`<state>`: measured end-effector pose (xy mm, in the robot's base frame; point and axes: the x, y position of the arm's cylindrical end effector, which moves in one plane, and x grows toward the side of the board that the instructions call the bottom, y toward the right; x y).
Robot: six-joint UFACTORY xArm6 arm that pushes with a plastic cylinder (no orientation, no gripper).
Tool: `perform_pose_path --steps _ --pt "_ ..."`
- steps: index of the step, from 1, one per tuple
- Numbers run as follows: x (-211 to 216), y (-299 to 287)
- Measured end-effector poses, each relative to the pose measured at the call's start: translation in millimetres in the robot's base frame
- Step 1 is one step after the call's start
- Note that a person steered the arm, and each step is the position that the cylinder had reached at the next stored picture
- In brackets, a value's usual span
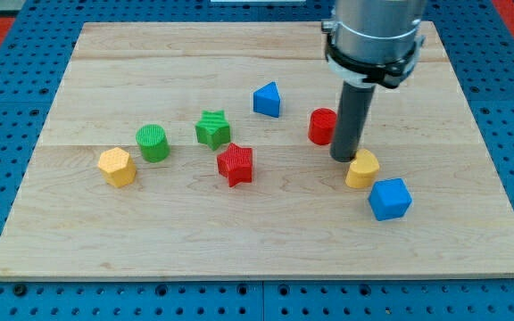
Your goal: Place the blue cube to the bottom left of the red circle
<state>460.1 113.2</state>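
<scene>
**Blue cube: light, rigid, pushed not gripped**

Camera view:
- The blue cube [390, 199] is seen at the near right of the wooden board [150, 62], flat on one face and turned slightly relative to the board edges.
- The red circle [322, 126] is located farther back and left of the cube, partly hidden by the rod.
- A yellow block [362, 168], shape not clearly made out, is placed between the two, just beside the cube's far-left corner; whether they touch cannot be told.
- My tip [344, 159] is down at the board, just left of the yellow block and just near-right of the red circle, apart from the cube.
- No jaws are fitted: nothing is clamped or held, and only a bare rod is presented.
- Other blocks are seen well to the left: blue triangle [267, 99], green star [212, 128], red star [236, 164], green cylinder [153, 142], yellow hexagon [116, 166].

Handling, judged:
- The cube is taken to be small, light, stiff plastic; easy sliding on smooth wood is expected.
- Contact is best made at the middle of its right face, pushing left; an off-centre push is likely to spin it.
- The yellow block is likely to be caught on a direct path.
</scene>
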Motion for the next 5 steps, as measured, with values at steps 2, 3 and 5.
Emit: perform_pose_path --steps 2,3,5 --pt "-17.0 79.4" --pt "-19.7 164.1" --pt "64.0 120.4"
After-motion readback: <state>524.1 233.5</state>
